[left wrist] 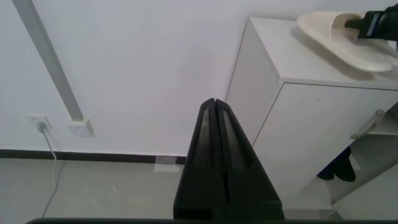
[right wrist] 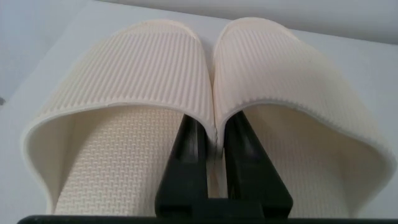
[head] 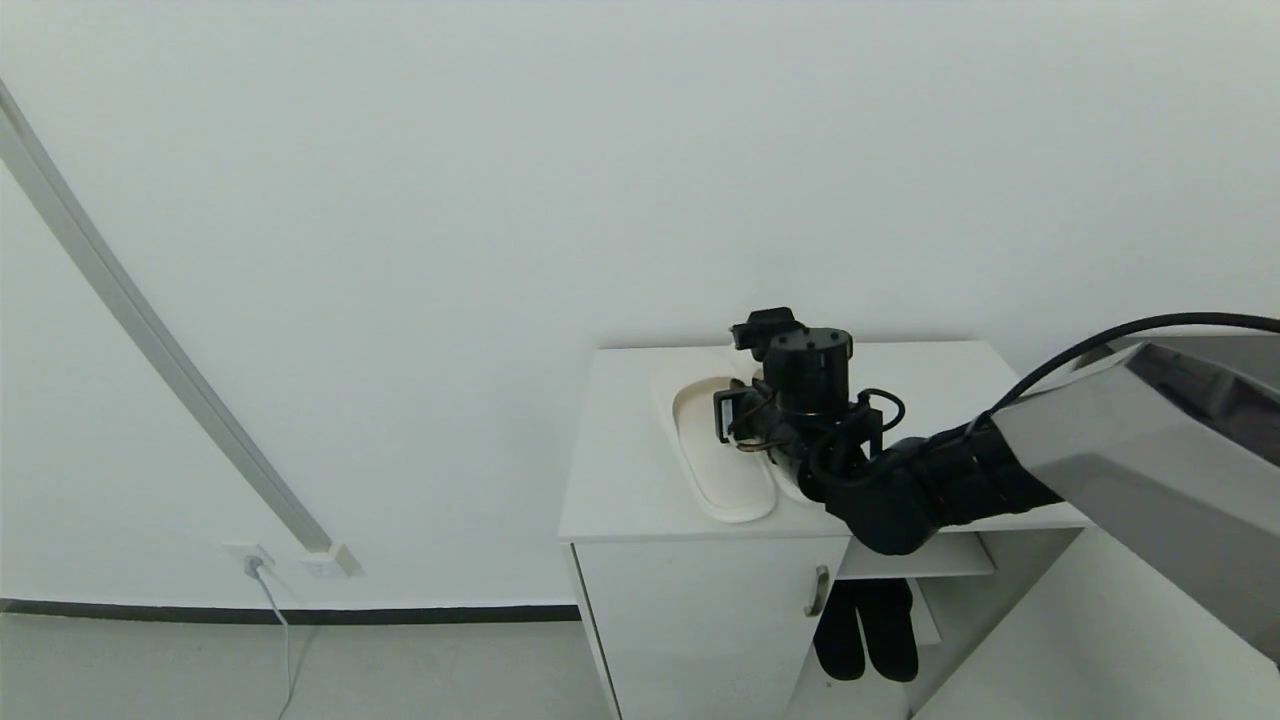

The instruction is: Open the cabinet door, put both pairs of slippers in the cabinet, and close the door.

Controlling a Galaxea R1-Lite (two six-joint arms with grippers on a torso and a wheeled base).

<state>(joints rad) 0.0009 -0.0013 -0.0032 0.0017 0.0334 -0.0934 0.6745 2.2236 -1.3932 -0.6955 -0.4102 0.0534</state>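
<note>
While the right gripper (right wrist: 214, 134) is sitting with one finger inside each of the cream slippers (right wrist: 149, 81), it is nearly closed and pinching their two touching inner walls, and that hold is looking thin. Only those soft edges are being gripped, so on lifting, either slipper is likely to be sagging, twisting or sliding free. The pair is lying just right of centre in the head view, heels close to the front edge of the cabinet top (head: 620, 470), so a loose one could be falling to the floor. Coming down, it could also be catching the shelf (head: 915, 560) at lower right, above the black slippers (head: 865, 630) standing in the open compartment. The left gripper (left wrist: 214, 124) is hanging fully closed and empty, well apart from the cabinet. Behind, a plain white wall is carrying a grey conduit (head: 150, 330) diagonally down the left side to a socket (head: 250, 558).
</note>
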